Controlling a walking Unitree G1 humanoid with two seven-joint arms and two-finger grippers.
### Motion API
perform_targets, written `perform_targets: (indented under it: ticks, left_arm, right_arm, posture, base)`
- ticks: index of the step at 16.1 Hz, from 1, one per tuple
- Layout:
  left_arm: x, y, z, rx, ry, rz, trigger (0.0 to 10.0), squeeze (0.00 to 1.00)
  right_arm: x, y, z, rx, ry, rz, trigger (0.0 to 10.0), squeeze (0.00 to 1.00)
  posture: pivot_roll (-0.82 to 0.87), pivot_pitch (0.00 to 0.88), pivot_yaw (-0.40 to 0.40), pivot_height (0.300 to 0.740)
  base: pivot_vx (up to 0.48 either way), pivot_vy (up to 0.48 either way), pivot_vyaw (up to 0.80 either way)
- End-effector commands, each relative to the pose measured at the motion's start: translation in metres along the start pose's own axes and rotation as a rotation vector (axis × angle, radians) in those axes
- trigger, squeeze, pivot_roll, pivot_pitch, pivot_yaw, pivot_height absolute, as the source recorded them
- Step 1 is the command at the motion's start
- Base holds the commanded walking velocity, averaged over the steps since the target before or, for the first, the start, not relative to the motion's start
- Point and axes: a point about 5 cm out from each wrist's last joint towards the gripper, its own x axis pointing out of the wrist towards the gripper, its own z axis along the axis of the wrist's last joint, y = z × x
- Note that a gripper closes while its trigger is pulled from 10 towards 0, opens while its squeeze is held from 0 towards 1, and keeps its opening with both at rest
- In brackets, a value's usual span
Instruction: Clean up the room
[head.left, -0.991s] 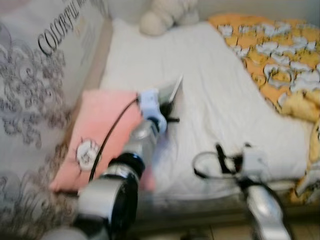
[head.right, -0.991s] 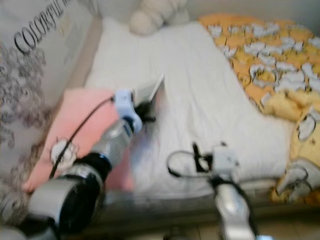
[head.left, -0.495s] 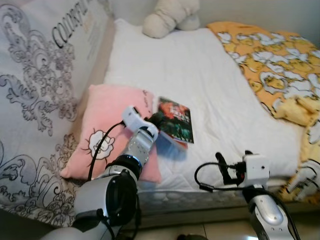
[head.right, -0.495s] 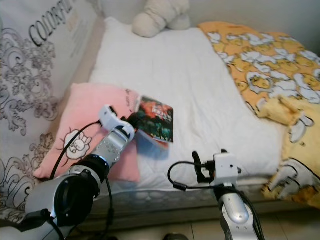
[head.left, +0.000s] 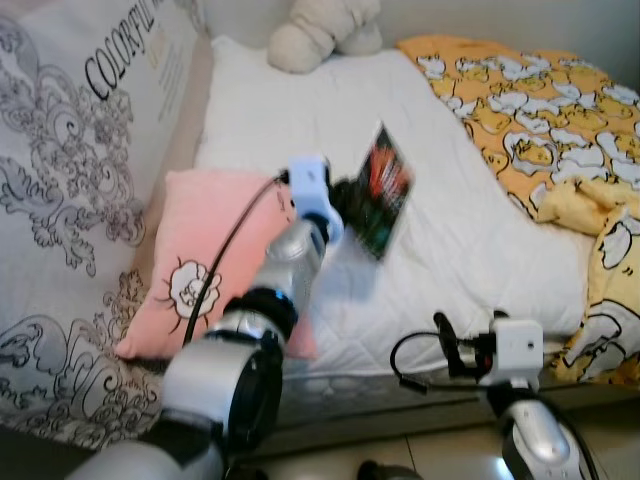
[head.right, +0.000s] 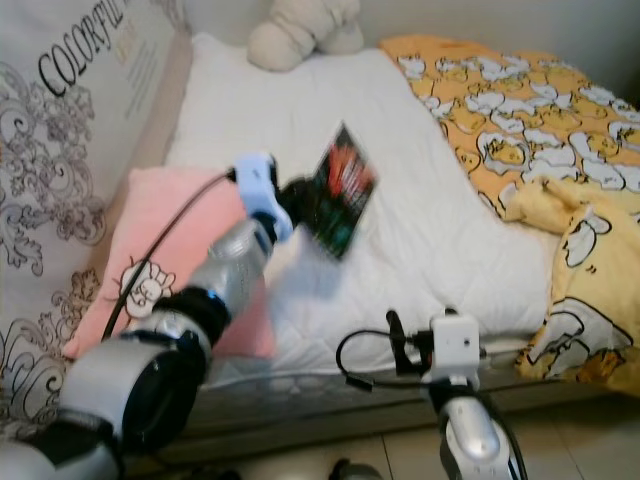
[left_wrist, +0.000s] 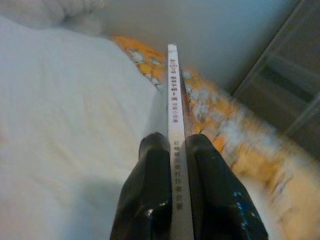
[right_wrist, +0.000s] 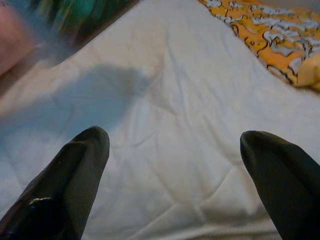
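Head views
Left gripper: raised over the bed, fingers clamped on the book.
Book: thin, dark cover with red and green; held clear of the sheet, tilted on edge, jutting out beyond the left gripper toward the blanket.
Pillow: pink, cartoon print; lies on the bed below and behind the left gripper, under the silver forearm.
Headboard cover: grey scrollwork with lettering; beyond the pillow, away from the left gripper.
Plush: cream; far ahead of the left gripper at the bed's far end.
Blanket: orange-yellow with white cartoon figures; on the bed past the book, ahead of the right gripper.
Right gripper: low at the near bed edge, well apart from the book; white camera block behind it.

Left wrist view
Fingers: two black pads pressed flat on either face of the book.
Book: seen spine-on, white spine with small print, running straight out between the pads.
Blanket: blurred, beyond the book.

Right wrist view
Fingers: spread wide apart, holding nothing.
Bed: white quilted sheet between and ahead of the fingers.
Blanket: far ahead.
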Motion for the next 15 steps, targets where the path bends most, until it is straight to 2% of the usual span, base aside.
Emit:
perform_targets:
  ticks: [1,2,4,6,7,8,9,11,14,15]
  left_arm:
    - [0.004,-0.071,-0.048,-0.309,0.142,-0.059,10.0,0.00]
    - [-0.002,-0.056,-0.064,-0.397,0.196,0.060,10.0,0.00]
    - [-0.027,-0.025,-0.107,-0.490,0.282,0.305,10.0,0.00]
    - [-0.036,-0.015,-0.118,-0.533,0.286,0.402,10.0,0.00]
    - [-0.037,-0.012,-0.118,-0.548,0.277,0.427,10.0,0.00]
    - [-0.037,0.005,-0.107,-0.559,0.213,0.511,10.0,0.00]
    - [-0.035,0.015,-0.095,-0.573,0.157,0.556,10.0,0.00]
    - [-0.033,0.025,-0.081,-0.581,0.093,0.590,10.0,0.00]
    - [-0.032,0.025,-0.077,-0.472,0.077,0.626,10.0,0.00]
    - [-0.033,0.025,-0.076,-0.385,0.075,0.640,10.0,0.00]
  right_arm:
    - [-0.005,0.003,0.002,0.005,0.006,0.003,10.0,0.00]
    - [-0.009,0.005,0.001,0.000,0.019,0.019,10.0,0.00]
    - [-0.031,0.005,-0.002,-0.020,0.066,0.049,10.0,0.00]
    - [-0.045,0.005,-0.004,-0.022,0.094,0.050,10.0,0.00]
    - [-0.047,0.005,-0.003,-0.023,0.098,0.050,10.0,0.00]
    - [-0.054,0.004,-0.003,-0.025,0.114,0.050,10.0,0.00]
    - [-0.056,0.003,-0.003,-0.029,0.119,0.051,10.0,0.00]
    - [-0.056,0.000,-0.003,-0.030,0.126,0.042,10.0,0.00]
    - [-0.057,-0.001,-0.004,-0.028,0.142,0.052,10.0,0.00]
    - [-0.056,0.001,-0.002,-0.001,0.136,0.088,10.0,0.00]
  posture:
    - [-0.20,0.057,-0.008,0.740]
    - [-0.22,0.092,-0.018,0.740]
    - [-0.31,0.165,-0.040,0.740]
    - [-0.33,0.189,-0.054,0.740]
    - [-0.33,0.192,-0.055,0.740]
    - [-0.34,0.199,-0.061,0.740]
    - [-0.34,0.200,-0.061,0.740]
    - [-0.32,0.195,-0.058,0.740]
    - [-0.29,0.186,-0.068,0.740]
    - [-0.28,0.185,-0.076,0.740]
  base:
    - [0.000,0.000,0.00]
    - [0.000,0.000,0.00]
    - [0.000,0.000,0.00]
    - [0.000,0.000,0.00]
    - [0.000,0.000,0.00]
    - [0.000,0.000,0.00]
    - [0.000,0.000,0.00]
    - [0.000,0.000,0.00]
    - [0.000,0.000,0.00]
    - [0.000,0.000,0.00]
